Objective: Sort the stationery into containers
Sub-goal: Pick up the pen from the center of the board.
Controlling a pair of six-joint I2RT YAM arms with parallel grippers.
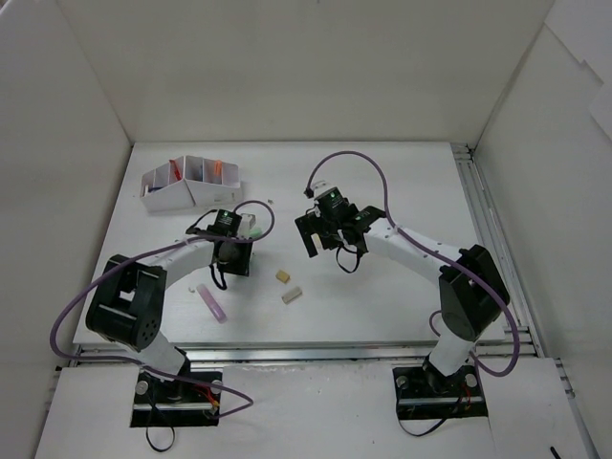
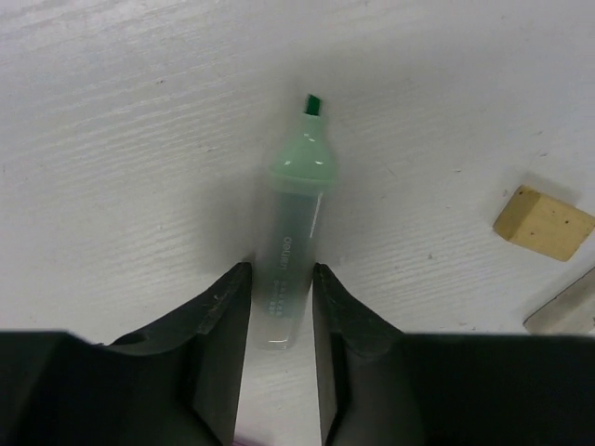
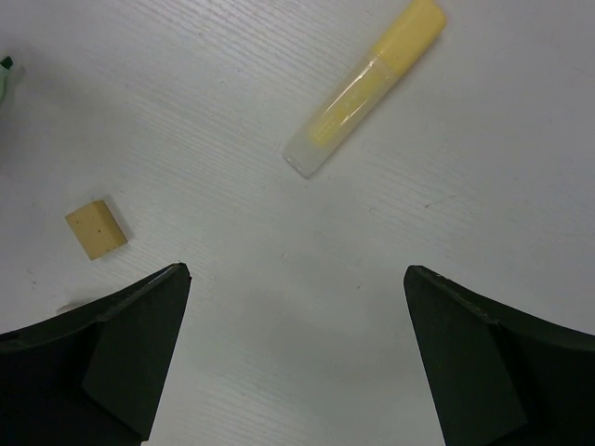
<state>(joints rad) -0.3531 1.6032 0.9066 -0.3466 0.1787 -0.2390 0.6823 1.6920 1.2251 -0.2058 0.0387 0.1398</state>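
Observation:
A pale green marker [image 2: 296,218] with a dark green tip lies on the white table, also seen from above [image 1: 252,229]. My left gripper [image 2: 282,274] is low over it and shut on its clear rear end, one finger on each side. My right gripper [image 3: 297,279] is wide open and empty above bare table, right of centre in the top view [image 1: 322,239]. A yellow marker [image 3: 367,88] and a tan eraser block [image 3: 96,228] lie beyond its fingertips. The white organizer box [image 1: 161,198] stands at the far left with red and orange items in it.
A pink marker [image 1: 214,304] lies near the front left, with a small white piece [image 1: 191,287] beside it. The tan eraser [image 1: 283,276] and the yellow marker [image 1: 293,296] sit between the arms. White walls enclose the table, and a metal rail [image 1: 478,210] runs along the right.

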